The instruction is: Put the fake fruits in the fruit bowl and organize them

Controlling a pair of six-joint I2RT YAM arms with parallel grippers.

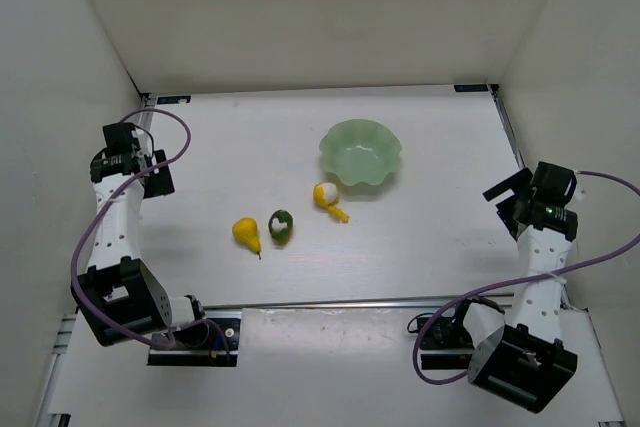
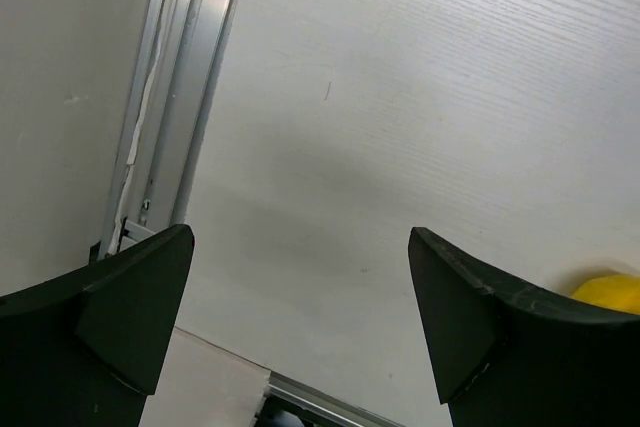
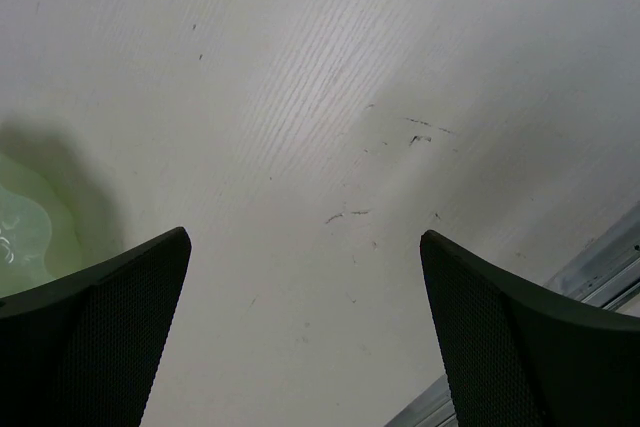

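Note:
Three fake fruits lie on the white table in the top view: a yellow pear (image 1: 246, 234), a dark green fruit with a white patch (image 1: 280, 226), and a yellow-and-white fruit with a yellow stalk (image 1: 328, 197). The pale green fruit bowl (image 1: 360, 153) with a wavy rim stands behind them, empty. My left gripper (image 1: 148, 169) is open and empty at the far left, well away from the fruits; the pear's edge (image 2: 608, 292) shows in its wrist view. My right gripper (image 1: 508, 197) is open and empty at the right; the bowl's rim (image 3: 20, 232) shows in its wrist view.
White walls enclose the table on three sides. A metal rail (image 1: 350, 302) runs along the near edge, and another rail (image 2: 185, 77) runs along the left edge. Cables loop from both arms.

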